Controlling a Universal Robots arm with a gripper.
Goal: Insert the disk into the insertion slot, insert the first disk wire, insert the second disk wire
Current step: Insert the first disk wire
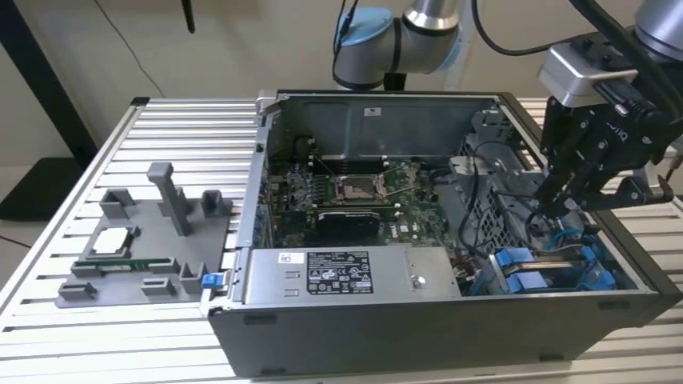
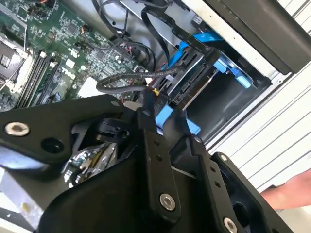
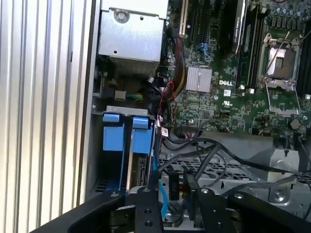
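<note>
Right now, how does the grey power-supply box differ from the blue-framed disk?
The power-supply box is grey with a label on top; the disk is framed in bright blue. The power-supply box is wider and lies at the exterior view's left of the disk. The gripper hangs near the disk, away from the box. Both sit inside the open case.
</note>
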